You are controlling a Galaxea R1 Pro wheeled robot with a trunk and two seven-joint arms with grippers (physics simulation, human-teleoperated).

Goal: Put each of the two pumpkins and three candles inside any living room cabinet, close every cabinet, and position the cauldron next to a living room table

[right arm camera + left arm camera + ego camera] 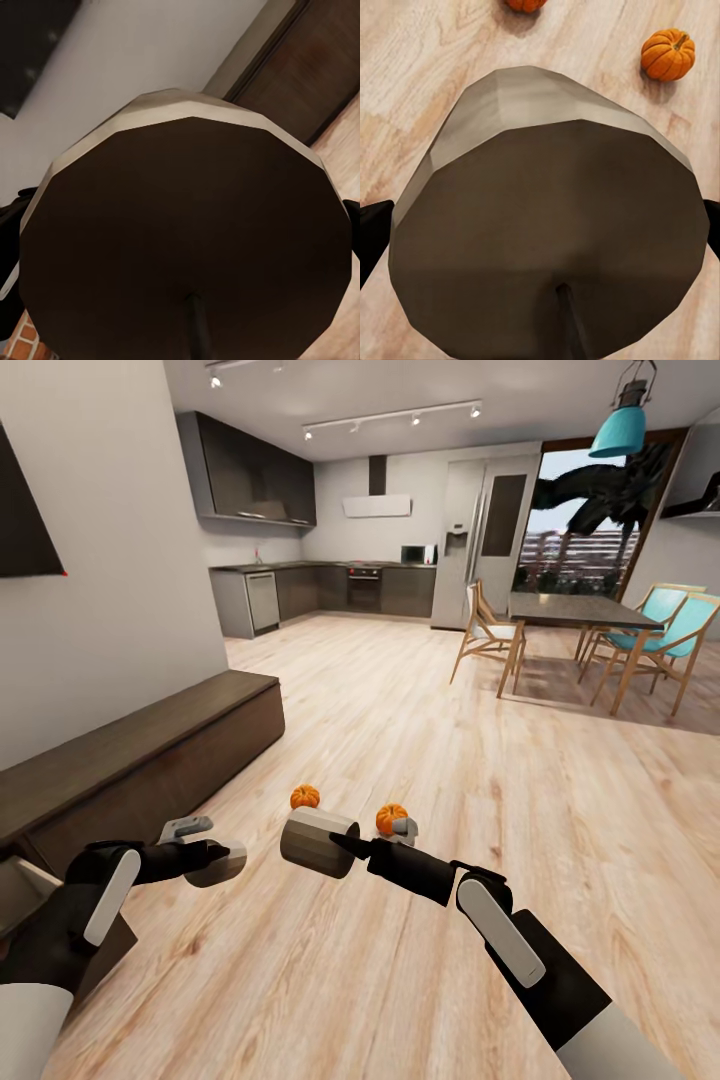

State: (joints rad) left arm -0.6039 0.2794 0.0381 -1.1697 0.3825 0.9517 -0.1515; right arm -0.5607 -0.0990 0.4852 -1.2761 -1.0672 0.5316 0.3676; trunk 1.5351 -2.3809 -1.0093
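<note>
Candles fill both of your hands: your left gripper is clamped on one grey-beige candle low at your near left, just off the cabinet, and your right gripper is clamped on a second candle, held on its side above the wooden floor. In each wrist view the held candle sits between dark fingers at the picture's edges. Just beyond the right-hand candle, two orange pumpkins lie on the floor, one to the left, the other to the right beside your right forearm. The cabinet runs along the left wall. Far off stand the dining table with its chairs, and the kitchen.
</note>
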